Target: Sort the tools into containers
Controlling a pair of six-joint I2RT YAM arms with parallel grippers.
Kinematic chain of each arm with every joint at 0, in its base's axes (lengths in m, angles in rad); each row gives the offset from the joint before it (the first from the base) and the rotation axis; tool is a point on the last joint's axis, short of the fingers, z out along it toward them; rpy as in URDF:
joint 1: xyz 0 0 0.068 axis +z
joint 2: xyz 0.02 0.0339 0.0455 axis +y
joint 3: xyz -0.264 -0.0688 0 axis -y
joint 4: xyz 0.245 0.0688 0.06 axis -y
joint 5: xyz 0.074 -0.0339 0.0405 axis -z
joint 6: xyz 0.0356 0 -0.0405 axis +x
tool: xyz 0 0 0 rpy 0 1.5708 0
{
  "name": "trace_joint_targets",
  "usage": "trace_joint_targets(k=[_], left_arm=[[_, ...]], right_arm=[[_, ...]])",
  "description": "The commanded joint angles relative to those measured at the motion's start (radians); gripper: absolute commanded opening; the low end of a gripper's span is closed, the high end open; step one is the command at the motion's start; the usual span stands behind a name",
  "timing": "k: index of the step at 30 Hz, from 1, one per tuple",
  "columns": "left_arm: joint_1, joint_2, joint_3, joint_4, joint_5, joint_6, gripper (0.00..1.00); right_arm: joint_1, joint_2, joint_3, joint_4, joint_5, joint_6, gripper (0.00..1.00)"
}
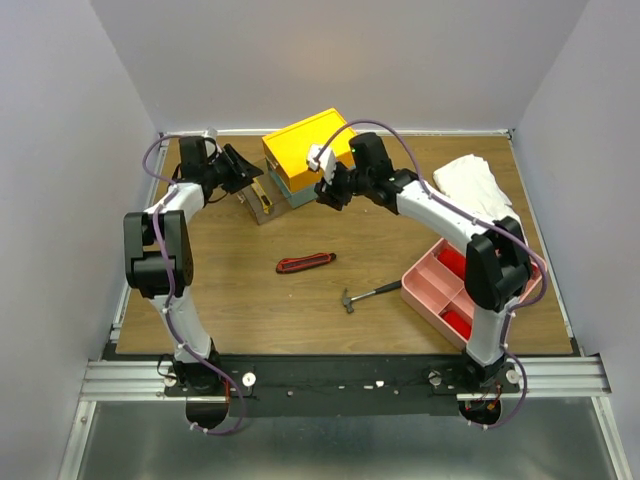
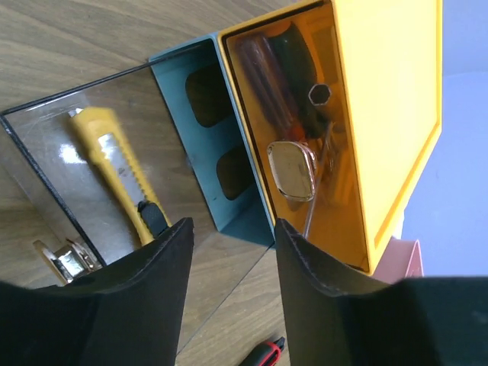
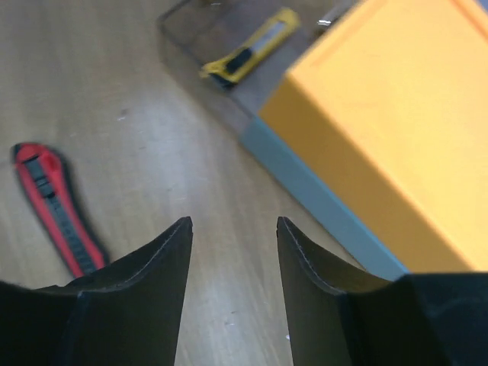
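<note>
The yellow-topped drawer box [image 1: 308, 148] stands at the back of the table on its grey base. One clear drawer [image 1: 259, 204] is pulled out to its left with a yellow utility knife [image 2: 118, 169] in it. A closed drawer [image 2: 293, 145] holds screwdrivers and a wrench. A red utility knife [image 1: 305, 263] and a black-handled mini hammer [image 1: 368, 294] lie on the wood. My left gripper [image 1: 249, 170] is open and empty above the drawer. My right gripper [image 1: 328, 194] is open and empty by the box's front [image 3: 396, 137]; the red knife [image 3: 57, 210] lies to its left.
A pink tray [image 1: 447, 285] with red tools sits at the right near the right arm's base. A white cloth [image 1: 475, 180] lies at the back right. Grey walls close in the table on three sides.
</note>
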Motion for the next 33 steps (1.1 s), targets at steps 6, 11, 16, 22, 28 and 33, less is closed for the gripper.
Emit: trace_joint_targets(k=[6,11,16,22,28,33], left_arm=[[0.062,-0.193,0.011,-0.023,0.026,-0.013,0.59],[0.126,-0.332,-0.033,-0.123,0.060,0.073,0.59],[0.157,-0.447,-0.112,-0.201,0.069,0.160,0.59],[0.174,-0.524,-0.198,-0.197,0.067,0.159,0.59],[0.178,-0.572,-0.245,-0.192,0.070,0.163,0.59],[0.178,-0.587,-0.274,-0.171,0.072,0.137,0.58]], right_arm=[[0.147,0.038,-0.070,-0.375,-0.214,-0.344,0.61],[0.189,0.110,-0.060,-0.368,-0.182,-0.358,0.61],[0.201,0.201,0.020,-0.435,-0.103,-0.352,0.61],[0.226,0.255,0.018,-0.420,0.038,-0.373,0.61],[0.243,0.261,0.014,-0.390,0.093,-0.364,0.44],[0.252,0.261,-0.003,-0.345,0.148,-0.401,0.15]])
